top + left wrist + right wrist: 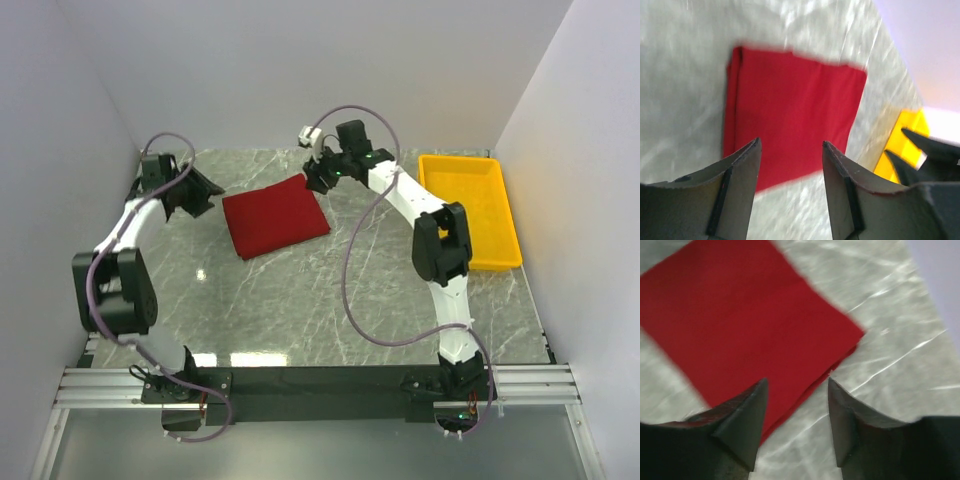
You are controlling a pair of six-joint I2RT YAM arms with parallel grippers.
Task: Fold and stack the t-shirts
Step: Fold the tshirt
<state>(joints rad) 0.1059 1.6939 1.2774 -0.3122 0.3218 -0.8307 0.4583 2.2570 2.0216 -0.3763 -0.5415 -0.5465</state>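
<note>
A dark red t-shirt lies folded into a flat rectangle on the marble table, between the two arms. My left gripper hangs open just off its left edge, holding nothing. In the left wrist view the t-shirt fills the area beyond the open left gripper. My right gripper stands open above the shirt's far right corner, also empty. In the right wrist view the open right gripper frames the edge of the t-shirt.
A yellow plastic tray sits at the right side of the table, beside the right arm; its corner shows in the left wrist view. White walls close in the table on three sides.
</note>
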